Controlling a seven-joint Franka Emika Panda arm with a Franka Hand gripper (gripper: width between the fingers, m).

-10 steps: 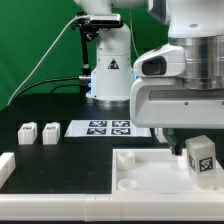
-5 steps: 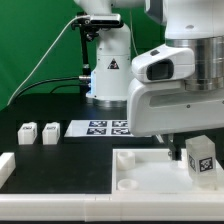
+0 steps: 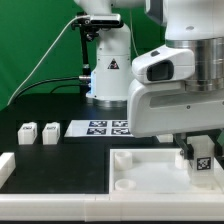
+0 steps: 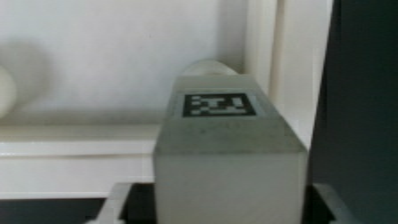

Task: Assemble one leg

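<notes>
My gripper [image 3: 200, 148] is shut on a leg [image 3: 201, 158], a white stubby peg with a black-and-white tag. It holds the leg upright over the right end of the white tabletop [image 3: 150, 172]. In the wrist view the leg [image 4: 222, 140] fills the middle, tag facing the camera, between my gripper's [image 4: 222, 205] dark jaws, with the tabletop's [image 4: 89, 100] white surface and rim behind it. Two more legs [image 3: 27, 133] [image 3: 50, 131] stand on the black table at the exterior view's left. The leg's lower end is hidden, so I cannot tell whether it touches the tabletop.
The marker board [image 3: 103, 127] lies behind the tabletop, in front of the robot base [image 3: 108, 70]. A white block [image 3: 5, 166] sits at the exterior view's left edge. The tabletop has a corner hole [image 3: 126, 158] at its left.
The arm has not shifted or lowered, but the gripper has closed on the leg. The two loose legs have not moved.
</notes>
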